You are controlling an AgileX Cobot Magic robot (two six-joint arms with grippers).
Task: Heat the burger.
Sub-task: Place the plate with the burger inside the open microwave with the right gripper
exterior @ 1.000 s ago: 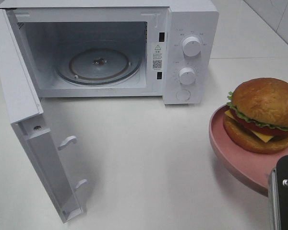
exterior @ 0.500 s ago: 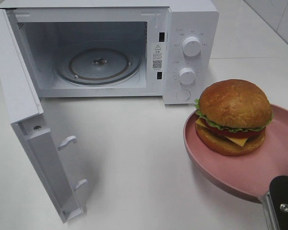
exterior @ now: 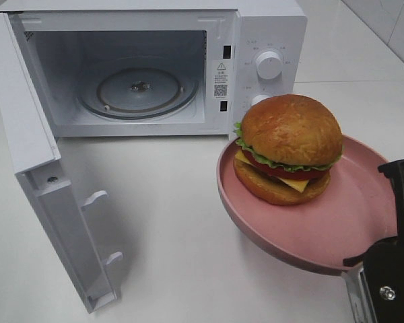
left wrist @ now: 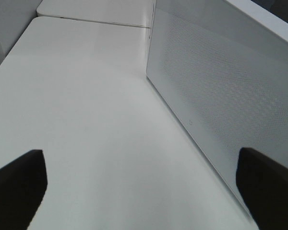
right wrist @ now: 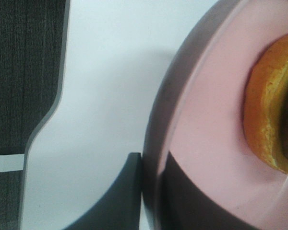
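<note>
The burger point(exterior: 289, 148), a glossy brown bun over lettuce, tomato and cheese, sits on a round pink plate point(exterior: 323, 232) held above the table in front of the microwave's control panel. My right gripper point(exterior: 389, 229) is shut on the plate's near right rim. In the right wrist view the plate point(right wrist: 206, 143) is pinched at its edge by the right gripper point(right wrist: 153, 201), and the burger's bottom bun point(right wrist: 273, 110) shows beyond it. My left gripper point(left wrist: 144, 191) is open and empty beside the microwave door's outer face point(left wrist: 221, 96); the exterior view does not show it.
The white microwave point(exterior: 269, 27) stands at the back with its door point(exterior: 34, 155) swung wide to the left and its glass turntable point(exterior: 138, 91) bare. Two knobs are on its right panel. The table edge point(right wrist: 43, 124) lies near the right gripper.
The plate with the burger has moved left and slightly up, from the right edge of the exterior view to in front of the control panel. The right gripper came with it.
</note>
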